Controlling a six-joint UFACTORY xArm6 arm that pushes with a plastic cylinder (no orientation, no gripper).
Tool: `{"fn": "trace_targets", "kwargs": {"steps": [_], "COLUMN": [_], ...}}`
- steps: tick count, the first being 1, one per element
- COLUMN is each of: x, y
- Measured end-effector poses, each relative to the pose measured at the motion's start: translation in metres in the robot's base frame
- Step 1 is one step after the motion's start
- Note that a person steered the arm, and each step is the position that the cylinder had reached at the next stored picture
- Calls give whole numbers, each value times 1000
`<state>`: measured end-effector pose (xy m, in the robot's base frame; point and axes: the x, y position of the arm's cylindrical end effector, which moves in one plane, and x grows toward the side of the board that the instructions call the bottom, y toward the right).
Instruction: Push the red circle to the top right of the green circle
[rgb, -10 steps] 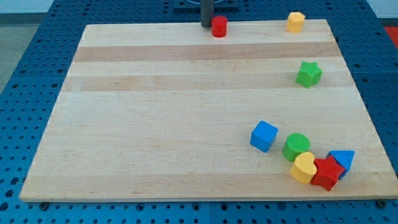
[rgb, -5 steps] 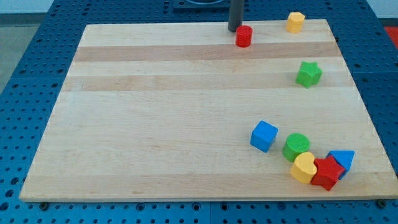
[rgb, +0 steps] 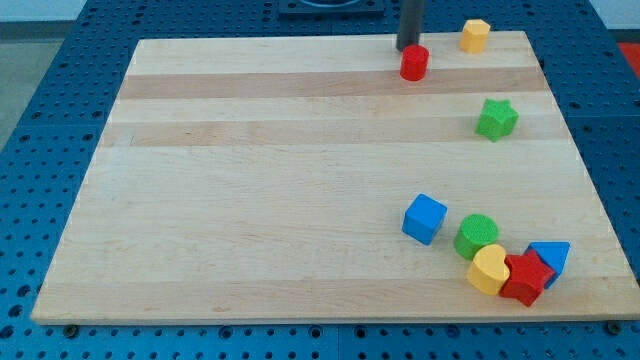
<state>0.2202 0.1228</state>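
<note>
A pale wooden board (rgb: 250, 200) lies on a blue pegboard surface (rgb: 40, 150). Near the board's top edge, right of centre, stands the red circle (rgb: 414, 63), a small, short, bright red cylinder, upright. My tip (rgb: 408, 47), the lower end of a straight dark rod coming down from the view's top, sits against the red circle's upper-left side; it is a plain rod end and holds nothing.

The green circle (rgb: 476, 236), a short green cylinder, is well apart from the red circle, low on the board's right side.

Eight blocks show in all. Two are red: the circle and a red star (rgb: 526, 279). Two are green: the circle and a green star (rgb: 496, 119), alone on the right. Two are blue: a blue cube (rgb: 425, 218), just left of the green circle, and a blue triangle (rgb: 553, 257). Two are yellow: a yellow hexagon (rgb: 475, 35) at the top right, near the red circle, and a yellow heart (rgb: 488, 270).

The green circle, yellow heart, red star and blue triangle cluster tightly at the bottom right.
</note>
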Motion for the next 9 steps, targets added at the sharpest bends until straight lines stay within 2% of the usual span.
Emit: {"fn": "trace_targets", "kwargs": {"steps": [2, 3, 5, 9], "x": [51, 62, 47, 225], "y": [14, 10, -36, -17]}}
